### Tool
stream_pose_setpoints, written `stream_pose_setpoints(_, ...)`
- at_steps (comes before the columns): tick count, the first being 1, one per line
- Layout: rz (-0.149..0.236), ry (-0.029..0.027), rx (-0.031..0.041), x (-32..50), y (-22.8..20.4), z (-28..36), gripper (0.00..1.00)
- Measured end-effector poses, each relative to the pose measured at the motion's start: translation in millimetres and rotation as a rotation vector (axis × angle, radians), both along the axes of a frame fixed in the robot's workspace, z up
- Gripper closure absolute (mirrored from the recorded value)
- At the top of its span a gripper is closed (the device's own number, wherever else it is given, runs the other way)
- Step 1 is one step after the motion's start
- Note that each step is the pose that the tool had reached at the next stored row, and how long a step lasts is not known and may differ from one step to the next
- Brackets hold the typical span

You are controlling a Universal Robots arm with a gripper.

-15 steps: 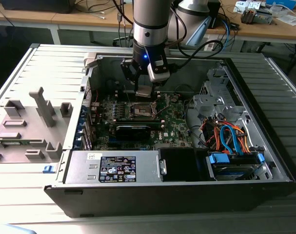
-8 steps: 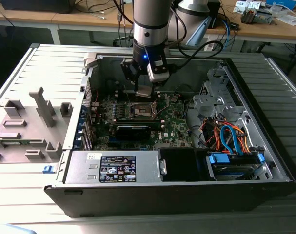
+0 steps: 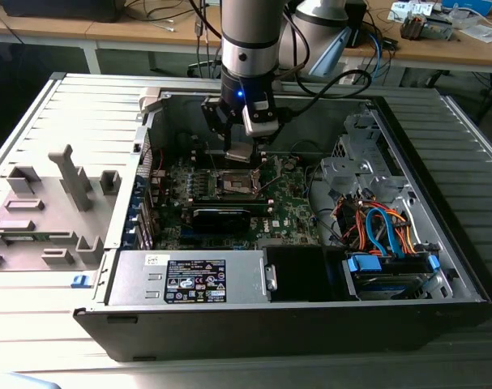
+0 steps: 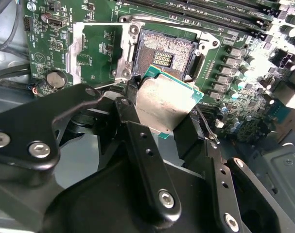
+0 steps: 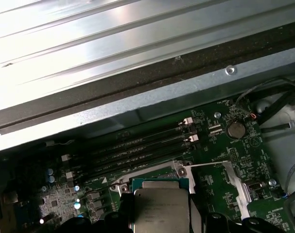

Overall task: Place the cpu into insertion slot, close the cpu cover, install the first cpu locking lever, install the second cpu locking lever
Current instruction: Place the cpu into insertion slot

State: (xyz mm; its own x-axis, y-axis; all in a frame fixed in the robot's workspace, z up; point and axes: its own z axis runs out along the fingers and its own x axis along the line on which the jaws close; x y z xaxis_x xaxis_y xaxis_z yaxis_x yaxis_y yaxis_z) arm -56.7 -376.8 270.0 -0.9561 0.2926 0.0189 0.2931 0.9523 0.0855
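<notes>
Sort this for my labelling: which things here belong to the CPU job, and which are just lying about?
Job: gripper, shut on the cpu; insertion slot, empty; cpu cover, flipped open.
Lying about: power supply, blue cables, coin battery, grey fixture.

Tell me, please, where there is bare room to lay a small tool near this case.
Bare: the ribbed table on the exterior view's right of the case, and the strip in front of the grey fixture. Crowded: inside the case, where the gripper holds the cpu by the slot and cables crowd one corner.
</notes>
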Motion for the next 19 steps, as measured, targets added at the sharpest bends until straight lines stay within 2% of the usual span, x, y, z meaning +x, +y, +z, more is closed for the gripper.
stream_pose_setpoints(19, -0.082, 0.0, 0.0, 0.0, 0.0, -0.2, 0.45)
